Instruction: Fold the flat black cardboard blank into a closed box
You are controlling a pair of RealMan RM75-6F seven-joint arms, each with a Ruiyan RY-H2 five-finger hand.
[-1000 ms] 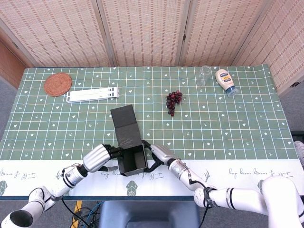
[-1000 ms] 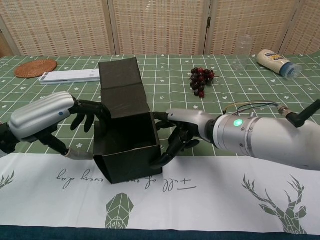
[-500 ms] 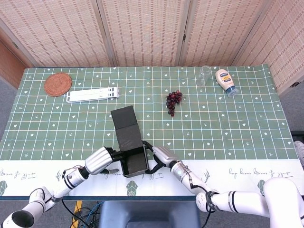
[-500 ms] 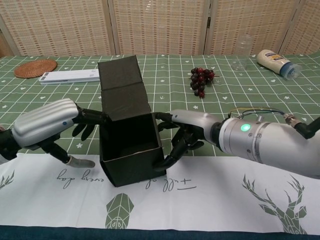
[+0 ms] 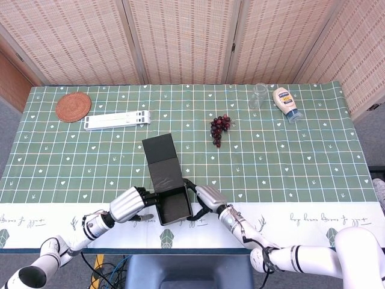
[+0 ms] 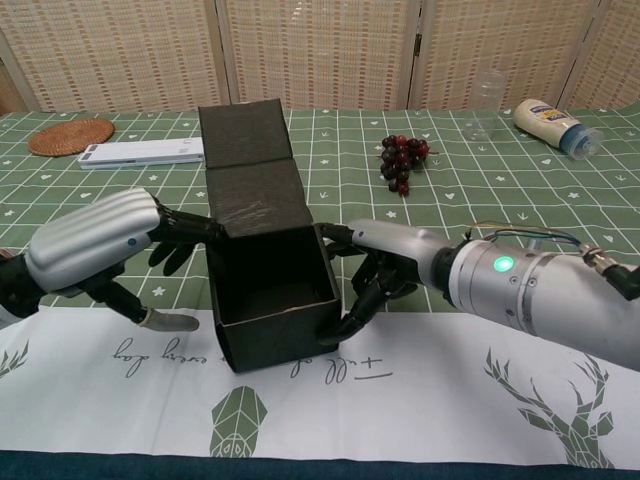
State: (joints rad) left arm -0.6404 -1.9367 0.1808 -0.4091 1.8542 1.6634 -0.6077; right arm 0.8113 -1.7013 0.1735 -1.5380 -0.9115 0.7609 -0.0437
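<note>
The black cardboard box [image 5: 173, 205] [image 6: 272, 295] stands near the table's front edge, its body formed and open at the top, its lid flap [image 5: 162, 160] [image 6: 250, 165] standing up behind it. My left hand [image 5: 130, 204] [image 6: 98, 247] presses its fingers against the box's left wall. My right hand [image 5: 206, 198] [image 6: 385, 262] holds the right wall, fingers curled against the side and the front corner. The box is clamped between both hands.
A bunch of dark grapes [image 5: 219, 128] lies behind the box. A clear glass [image 5: 258, 96] and a mayonnaise bottle [image 5: 286, 103] sit at the back right. A woven coaster [image 5: 73, 106] and a white folded stand [image 5: 117, 120] are at the back left.
Both hands and the box have shifted slightly right and toward the front edge. The box has tilted so its opening faces up more, and the lid flap stands straighter.
</note>
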